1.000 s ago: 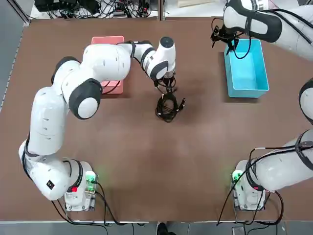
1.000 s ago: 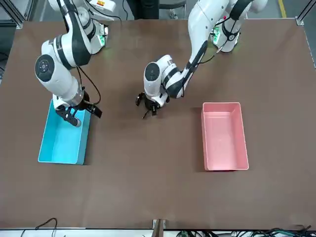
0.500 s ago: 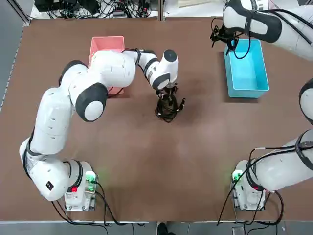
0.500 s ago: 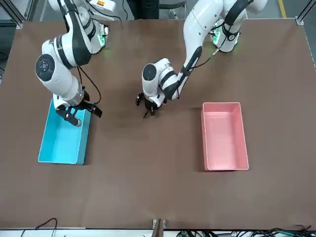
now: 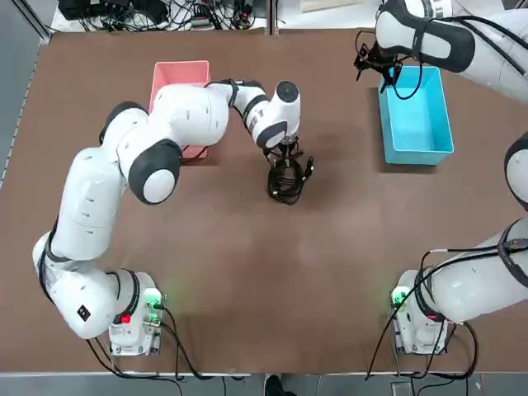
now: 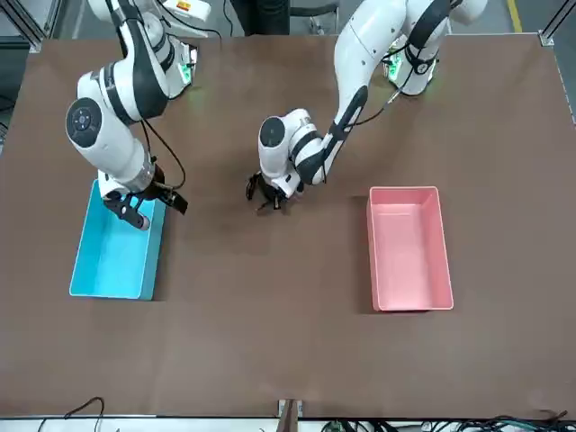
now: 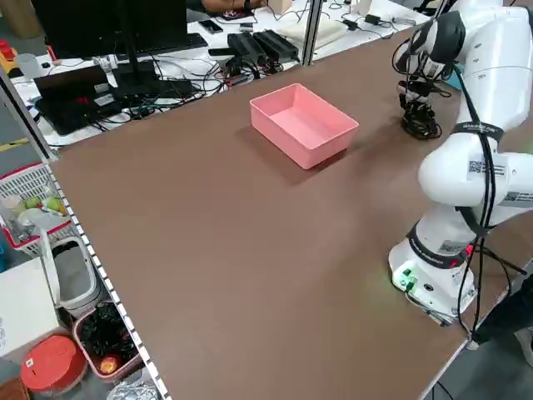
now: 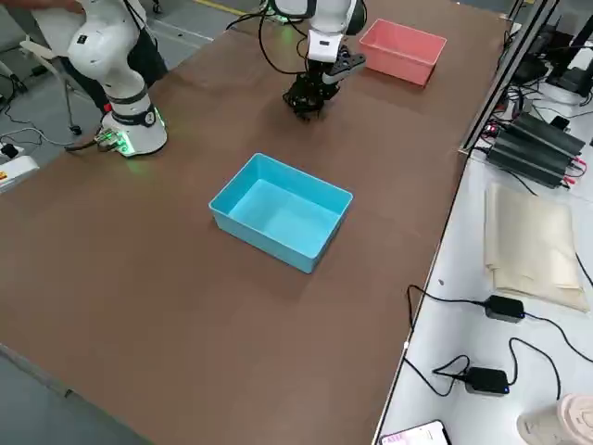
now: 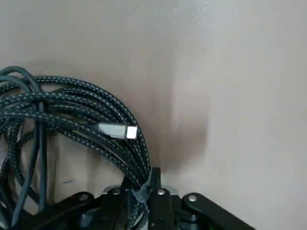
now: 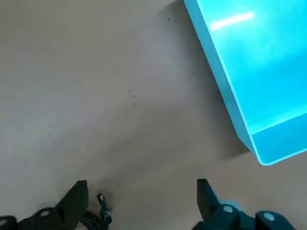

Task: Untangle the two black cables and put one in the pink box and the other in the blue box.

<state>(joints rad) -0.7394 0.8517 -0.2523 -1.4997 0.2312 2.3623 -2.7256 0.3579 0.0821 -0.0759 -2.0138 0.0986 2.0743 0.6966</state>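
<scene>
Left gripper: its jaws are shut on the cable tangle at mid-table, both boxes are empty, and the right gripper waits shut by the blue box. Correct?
One thing is off: the right gripper is open, not shut; the right wrist view shows its jaws standing wide apart. The rest holds: left gripper pinches the cable tangle, and the pink box and blue box are empty.

The table (image 5: 247,264) is covered in plain dark brown. On it, the two black cables (image 9: 72,129) are sheathed in black braid flecked with pale dots, and one plug is tipped in silver. The pink box (image 6: 409,247) is coloured plain pink, and the blue box (image 8: 283,211) plain cyan.
</scene>
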